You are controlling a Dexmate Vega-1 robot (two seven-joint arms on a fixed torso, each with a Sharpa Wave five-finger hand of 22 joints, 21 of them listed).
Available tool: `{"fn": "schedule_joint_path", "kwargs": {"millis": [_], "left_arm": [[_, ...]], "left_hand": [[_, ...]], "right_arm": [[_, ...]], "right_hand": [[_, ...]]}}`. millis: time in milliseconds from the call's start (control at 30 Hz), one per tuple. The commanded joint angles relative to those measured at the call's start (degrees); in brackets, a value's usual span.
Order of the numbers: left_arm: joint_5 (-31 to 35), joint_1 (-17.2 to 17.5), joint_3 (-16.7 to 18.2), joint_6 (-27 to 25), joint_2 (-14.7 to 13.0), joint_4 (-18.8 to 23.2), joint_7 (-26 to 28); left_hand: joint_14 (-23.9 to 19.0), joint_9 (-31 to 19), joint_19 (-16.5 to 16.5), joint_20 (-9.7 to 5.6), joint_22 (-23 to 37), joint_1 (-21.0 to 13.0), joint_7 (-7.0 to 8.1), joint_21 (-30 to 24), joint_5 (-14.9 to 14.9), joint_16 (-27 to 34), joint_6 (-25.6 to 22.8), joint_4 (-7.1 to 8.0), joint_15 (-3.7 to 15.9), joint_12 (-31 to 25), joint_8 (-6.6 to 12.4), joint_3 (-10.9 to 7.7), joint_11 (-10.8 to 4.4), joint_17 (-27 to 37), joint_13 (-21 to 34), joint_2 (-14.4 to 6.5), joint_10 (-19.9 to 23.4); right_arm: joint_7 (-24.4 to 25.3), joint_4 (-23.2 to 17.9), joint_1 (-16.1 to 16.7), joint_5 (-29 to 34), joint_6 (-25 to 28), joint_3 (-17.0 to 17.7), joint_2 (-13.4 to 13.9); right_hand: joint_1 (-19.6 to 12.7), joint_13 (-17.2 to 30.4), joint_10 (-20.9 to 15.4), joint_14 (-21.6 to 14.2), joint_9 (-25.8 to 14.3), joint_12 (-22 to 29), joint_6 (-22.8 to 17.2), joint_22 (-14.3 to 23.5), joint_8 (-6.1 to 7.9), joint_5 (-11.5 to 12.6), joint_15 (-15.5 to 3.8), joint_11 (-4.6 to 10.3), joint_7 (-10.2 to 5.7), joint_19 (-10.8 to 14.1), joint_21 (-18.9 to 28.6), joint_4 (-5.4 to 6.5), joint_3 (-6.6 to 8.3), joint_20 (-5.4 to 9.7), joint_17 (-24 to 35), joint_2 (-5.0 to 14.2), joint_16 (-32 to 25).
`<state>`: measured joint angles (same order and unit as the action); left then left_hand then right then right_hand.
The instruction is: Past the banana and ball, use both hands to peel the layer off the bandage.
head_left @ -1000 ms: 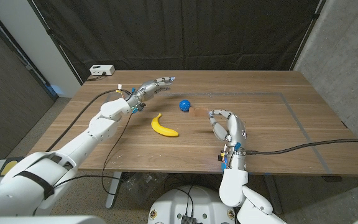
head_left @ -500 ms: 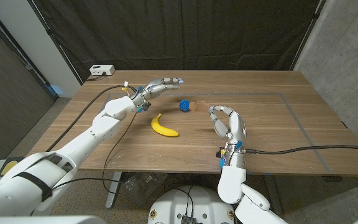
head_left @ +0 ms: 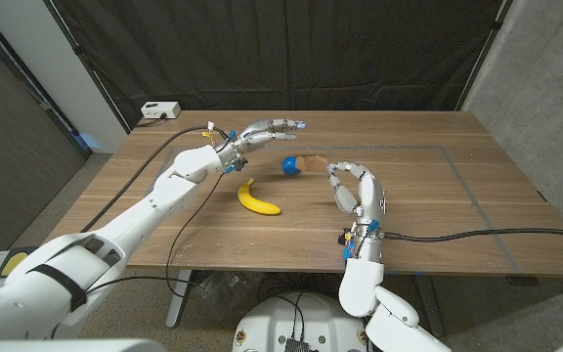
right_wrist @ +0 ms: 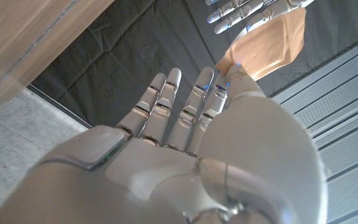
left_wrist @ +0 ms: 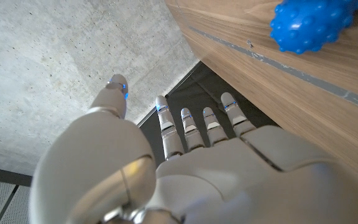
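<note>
The head view looked down over the table; each wrist view sat close behind its own hand. The ball appeared in the head and left wrist views.

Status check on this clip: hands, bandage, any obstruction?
Right hand pinches bandage aloft. Left hand open, fingers reaching toward it, not touching. Ball and banana on table below; nothing blocking.

Robotics test lab. Indicators: a wooden bench with a taped rectangular outline, black curtain backdrop enclosing the rear, bare concrete wall at one side, grey floor, a white power box at the bench's far corner, exposed cables routed over the bench.
</note>
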<state>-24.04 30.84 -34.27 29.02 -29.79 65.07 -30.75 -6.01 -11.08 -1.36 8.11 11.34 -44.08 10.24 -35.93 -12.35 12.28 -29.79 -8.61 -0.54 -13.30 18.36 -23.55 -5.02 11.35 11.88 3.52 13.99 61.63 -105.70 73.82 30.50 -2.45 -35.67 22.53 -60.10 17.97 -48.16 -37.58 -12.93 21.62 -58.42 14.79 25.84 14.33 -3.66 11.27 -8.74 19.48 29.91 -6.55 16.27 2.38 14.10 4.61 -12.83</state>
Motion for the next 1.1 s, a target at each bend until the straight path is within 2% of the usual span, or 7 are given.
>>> {"fn": "schedule_joint_path", "kwargs": {"millis": [33,200,400,533,733,833,1100], "left_arm": [[1.3,-0.5,-1.0,1.0,0.2,2.3,-0.4],[2.1,-0.2,-1.3,1.7,0.1,3.2,0.0],[2.7,-0.3,-1.8,2.3,-0.4,4.0,-0.9],[2.6,-0.2,-1.9,2.6,-0.8,4.7,-1.7],[2.7,0.1,-2.0,2.6,-1.5,6.0,-2.2],[2.6,0.3,-2.1,2.5,-1.9,6.7,-2.8],[4.2,1.5,-1.9,3.8,-2.8,8.7,-1.4]], "left_hand": [[0.2,-0.2,-0.1,0.39,0.1,-0.1,0.26,0.0,-0.6,-0.1,-0.8,0.04,-0.09,0.1,-0.05,0.47,0.09,0.1,0.2,0.6,-0.1],[0.2,-0.2,0.0,0.46,0.1,-0.6,0.13,0.1,-1.0,-0.1,-0.4,-0.09,-0.08,0.2,-0.39,0.67,-0.1,0.1,0.2,1.0,-0.4],[1.7,-0.4,-0.9,0.6,0.1,-1.2,0.32,0.7,-2.3,-0.6,5.0,0.26,-0.77,1.2,-3.02,2.2,1.09,0.3,0.4,2.8,-3.1],[2.0,-0.5,-0.9,0.77,0.1,-1.3,1.8,0.8,-3.0,-0.5,3.0,0.45,-0.9,1.2,-2.38,2.79,0.88,0.3,0.4,3.2,-3.4],[2.2,-0.9,-0.8,0.7,0.1,-2.5,2.17,0.9,-3.7,-0.5,0.3,0.32,-1.08,1.2,-1.28,2.95,0.63,0.4,0.5,3.1,-4.0],[2.8,-1.2,-1.2,0.6,0.1,-3.1,1.95,1.2,-4.1,-0.7,1.4,0.26,-1.32,1.6,-1.61,3.27,0.91,0.4,0.6,3.4,-5.1],[4.7,-2.0,-2.7,1.06,0.1,-2.9,1.87,2.0,-5.1,-0.9,6.1,0.83,-2.13,2.0,-3.03,5.1,2.11,0.5,0.7,4.4,-7.9]], "right_arm": [[1.1,1.9,-2.0,2.6,1.0,-1.3,-0.8],[2.1,2.3,-2.3,3.2,0.8,-1.8,-0.9],[2.4,3.0,-1.6,4.6,-0.9,-0.8,-2.3],[2.4,3.5,-1.0,4.7,-2.1,0.2,-3.5],[2.4,4.4,0.1,4.3,-4.5,2.0,-5.7],[2.4,5.8,1.5,6.5,-6.6,4.6,-9.4],[2.4,10.5,4.8,16.3,-13.1,13.2,-22.7]], "right_hand": [[0.3,0.3,0.6,0.3,0.0,-0.2,-2.5,0.3,0.16,0.1,-9.79,0.03,-2.57,-0.1,0.6,-0.15,-0.34,4.54,0.0,0.17,0.1],[0.2,0.4,0.6,0.3,0.1,-0.2,-2.6,0.4,0.08,0.2,-9.8,0.04,-2.66,-0.3,0.8,-0.15,-0.57,4.59,0.0,0.17,0.1],[0.2,0.6,1.0,0.3,0.1,-0.2,-2.8,0.5,0.04,0.2,-9.82,0.06,-2.87,-0.7,0.9,-0.16,-0.87,4.88,0.1,0.08,0.1],[-0.1,0.7,1.3,0.4,0.4,-0.3,-3.2,0.6,-0.12,0.3,-9.9,0.08,-2.93,-0.8,1.0,-0.31,-1.07,4.92,0.1,0.01,0.1],[-0.3,0.8,1.5,0.4,0.6,-0.3,-3.4,0.6,-0.33,0.4,-9.89,0.08,-2.97,-0.9,1.2,-0.33,-1.33,5.02,0.2,0.05,0.0],[-0.3,0.8,1.5,0.3,0.6,-0.3,-3.4,0.6,-0.36,0.5,-9.89,0.08,-3.0,-0.9,1.3,-0.3,-1.41,4.94,0.3,0.08,0.0],[-0.4,1.0,1.0,-0.1,0.5,-0.1,-3.6,0.7,-0.36,0.6,-9.94,0.0,-2.9,-0.7,1.7,-0.19,-1.69,4.8,0.5,0.37,-0.3]]}}
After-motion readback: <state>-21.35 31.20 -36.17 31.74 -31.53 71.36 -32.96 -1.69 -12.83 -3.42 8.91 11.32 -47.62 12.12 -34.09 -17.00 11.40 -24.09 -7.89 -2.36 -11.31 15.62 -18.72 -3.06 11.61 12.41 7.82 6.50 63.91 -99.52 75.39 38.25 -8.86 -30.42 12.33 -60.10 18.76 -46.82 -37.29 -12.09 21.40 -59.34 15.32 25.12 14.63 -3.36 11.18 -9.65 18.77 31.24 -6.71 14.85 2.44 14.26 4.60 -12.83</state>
